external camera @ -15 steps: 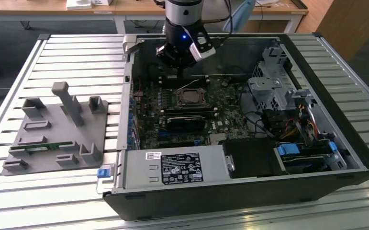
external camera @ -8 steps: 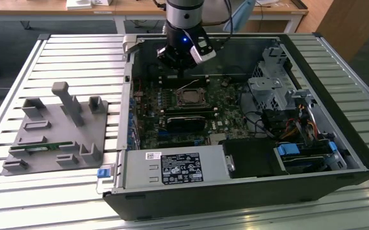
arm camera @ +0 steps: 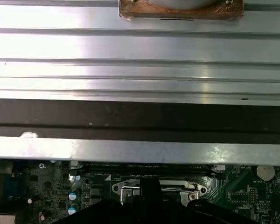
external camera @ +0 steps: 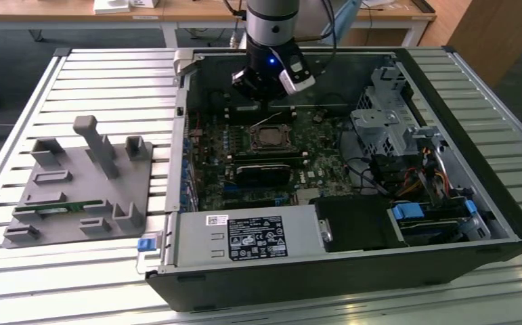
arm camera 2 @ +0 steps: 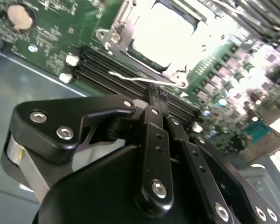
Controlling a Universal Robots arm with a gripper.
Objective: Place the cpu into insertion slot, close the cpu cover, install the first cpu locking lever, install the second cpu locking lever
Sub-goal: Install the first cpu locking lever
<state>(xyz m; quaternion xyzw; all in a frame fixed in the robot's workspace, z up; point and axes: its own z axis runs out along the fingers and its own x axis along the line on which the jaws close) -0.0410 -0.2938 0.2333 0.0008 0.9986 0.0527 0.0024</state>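
CPU locking lever being worked at the socket.
Gripper (arm camera 2: 155, 95) jaws closed, tips at the wire lever (arm camera 2: 140, 79) beside the cpu cover (arm camera 2: 161, 32), shut over the insertion slot (external camera: 269, 137); lever should be swept down steadily and tucked under its hook.

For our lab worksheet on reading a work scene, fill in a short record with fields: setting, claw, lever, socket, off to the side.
setting: open computer case lying on a slatted table
claw: claw above the green board, fingertips close together at a thin wire lever
lever: raised off the board, beside the socket
socket: insertion slot, with cpu cover over a pale face
off to the side: grey fixture block, at the exterior view's left
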